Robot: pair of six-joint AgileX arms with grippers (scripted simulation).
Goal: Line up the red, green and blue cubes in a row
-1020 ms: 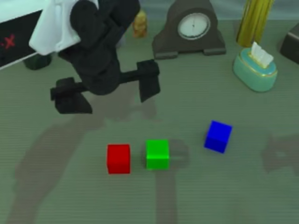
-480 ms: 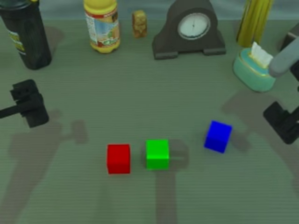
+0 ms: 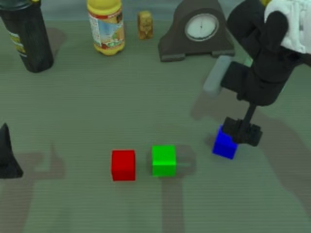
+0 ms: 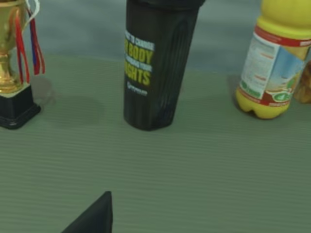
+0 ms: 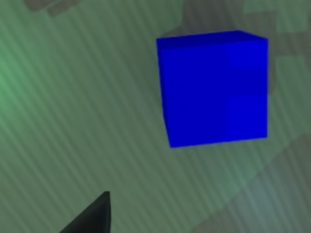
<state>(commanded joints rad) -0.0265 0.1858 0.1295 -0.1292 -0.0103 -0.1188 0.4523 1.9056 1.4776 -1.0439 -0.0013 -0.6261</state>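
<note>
The blue cube (image 3: 223,145) is the piece that is out of place: it sits on the table's right half, turned slightly askew, a little farther back than the red cube (image 3: 123,164) and green cube (image 3: 164,159), which lie just beside each other left of centre, already square and in line. Half a second ago the right gripper (image 3: 242,131) was only entering from the right edge; now the right arm reaches in from the far right corner and the gripper hangs directly over the blue cube's far right corner, overlapping it in the top view. In the right wrist view the blue cube (image 5: 214,87) fills much of the frame, with only one dark fingertip showing at the edge, so I cannot tell how wide the fingers stand or whether anything is gripped; the cube appears to rest on the table, not lifted. The left gripper (image 3: 7,155) has pulled back to the left edge, just a dark wedge of it in view, its fingers not readable, facing the black shaker bottle (image 4: 158,63). I judge that the last cube is about to be picked and set to the right of the green one.
</note>
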